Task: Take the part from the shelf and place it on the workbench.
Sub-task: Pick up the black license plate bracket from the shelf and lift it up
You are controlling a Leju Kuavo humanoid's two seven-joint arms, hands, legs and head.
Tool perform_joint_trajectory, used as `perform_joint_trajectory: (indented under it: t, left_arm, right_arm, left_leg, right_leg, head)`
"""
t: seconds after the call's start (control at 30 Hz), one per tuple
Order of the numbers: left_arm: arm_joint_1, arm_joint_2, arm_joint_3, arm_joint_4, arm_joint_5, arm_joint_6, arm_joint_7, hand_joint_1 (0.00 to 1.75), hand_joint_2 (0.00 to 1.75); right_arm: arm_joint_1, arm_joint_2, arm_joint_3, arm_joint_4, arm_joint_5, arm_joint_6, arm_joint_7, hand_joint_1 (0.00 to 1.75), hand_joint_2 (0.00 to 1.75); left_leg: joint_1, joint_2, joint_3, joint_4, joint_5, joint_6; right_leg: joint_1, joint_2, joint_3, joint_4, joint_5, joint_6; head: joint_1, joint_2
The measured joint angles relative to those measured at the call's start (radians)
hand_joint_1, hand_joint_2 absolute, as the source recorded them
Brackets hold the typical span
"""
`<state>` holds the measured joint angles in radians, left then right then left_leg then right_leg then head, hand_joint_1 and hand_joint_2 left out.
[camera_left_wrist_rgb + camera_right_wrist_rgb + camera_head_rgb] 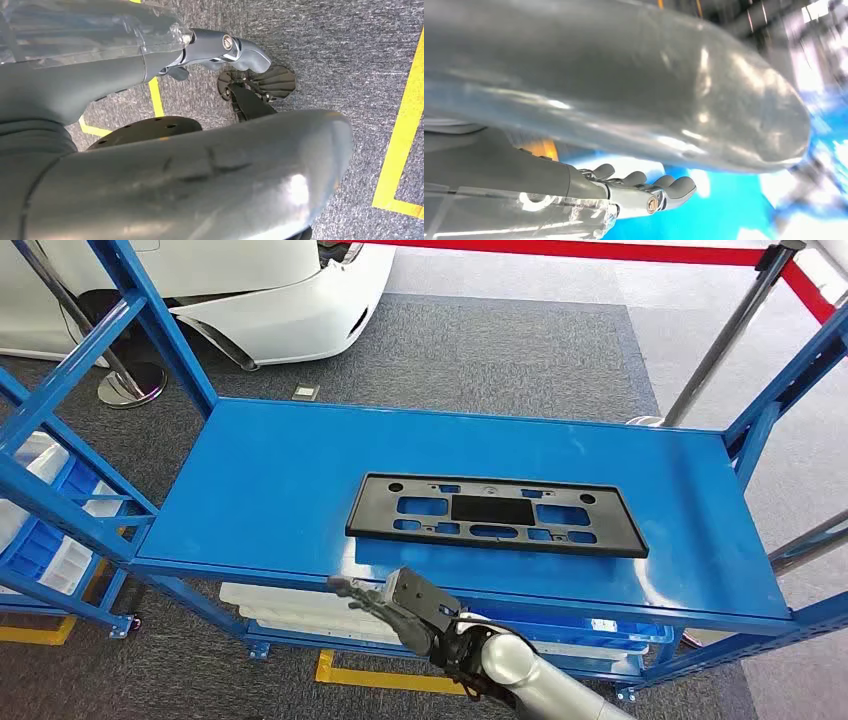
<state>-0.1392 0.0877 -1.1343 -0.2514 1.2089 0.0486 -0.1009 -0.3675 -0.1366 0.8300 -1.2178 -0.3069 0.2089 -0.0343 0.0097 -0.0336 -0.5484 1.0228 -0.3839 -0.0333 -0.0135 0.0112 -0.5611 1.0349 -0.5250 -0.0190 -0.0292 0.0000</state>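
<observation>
part (497, 514) flat on shelf (260, 480), beyond right hand (400, 602); fingers (350, 592) extended, empty.

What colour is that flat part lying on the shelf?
Black; the part shows best in the head view, against the blue shelf.

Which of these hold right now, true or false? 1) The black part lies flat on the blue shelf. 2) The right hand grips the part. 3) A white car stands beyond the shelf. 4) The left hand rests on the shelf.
1) True: the black part lies flat on the blue shelf.
2) False: the right hand is at the shelf's front edge, apart from the part, holding nothing.
3) True: the white car stands beyond.
4) False: the left hand hangs over the floor.
</observation>
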Motion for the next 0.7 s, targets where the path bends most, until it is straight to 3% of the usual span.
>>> perform_joint_trajectory:
  t: [0.13, 0.27, 0.47, 0.6, 0.7]
  left_arm:
    - [0.014, 0.000, 0.001, 0.000, 0.008, -0.003, -0.016, 0.00, 0.00]
    - [0.023, 0.000, 0.002, 0.000, 0.019, -0.009, -0.019, 0.00, 0.00]
    - [0.033, 0.000, 0.005, 0.000, 0.045, -0.019, -0.022, 0.00, 0.00]
    - [0.035, 0.000, 0.007, 0.000, 0.048, -0.021, -0.018, 0.00, 0.00]
    - [0.035, 0.000, 0.009, 0.000, 0.048, -0.021, -0.017, 0.00, 0.00]
  right_arm:
    - [0.000, -0.016, -0.062, -0.077, 0.100, -0.119, -0.041, 0.00, 0.00]
    - [0.007, -0.042, -0.155, -0.167, 0.101, -0.208, 0.014, 0.00, 1.75]
    - [0.038, -0.089, -0.232, -0.310, 0.271, -0.359, 0.212, 0.00, 1.75]
    - [0.053, -0.112, -0.241, -0.378, 0.451, -0.381, 0.346, 0.00, 1.75]
    - [0.058, -0.124, -0.240, -0.415, 0.534, -0.381, 0.380, 0.00, 1.75]
  left_leg:
    - [0.000, 0.000, 0.000, 0.000, 0.000, 0.000]
    - [0.000, 0.000, 0.000, 0.000, 0.000, 0.000]
    - [0.000, 0.000, 0.000, 0.000, 0.000, 0.000]
    - [0.000, 0.000, -0.001, 0.000, 0.000, 0.000]
    - [0.000, 0.000, 0.000, 0.000, 0.000, 0.000]
  right_leg:
    - [0.000, 0.000, 0.000, 0.000, 0.000, 0.000]
    - [0.000, 0.000, 0.000, 0.000, 0.000, 0.000]
    - [0.000, 0.000, 0.000, 0.000, 0.000, 0.000]
    - [0.000, 0.000, 0.000, 0.000, 0.000, 0.000]
    - [0.000, 0.000, 0.000, 0.000, 0.000, 0.000]
  head:
    - [0.000, 0.000]
    - [0.000, 0.000]
    - [0.000, 0.000]
    - [0.000, 0.000]
    - [-0.001, 0.000]
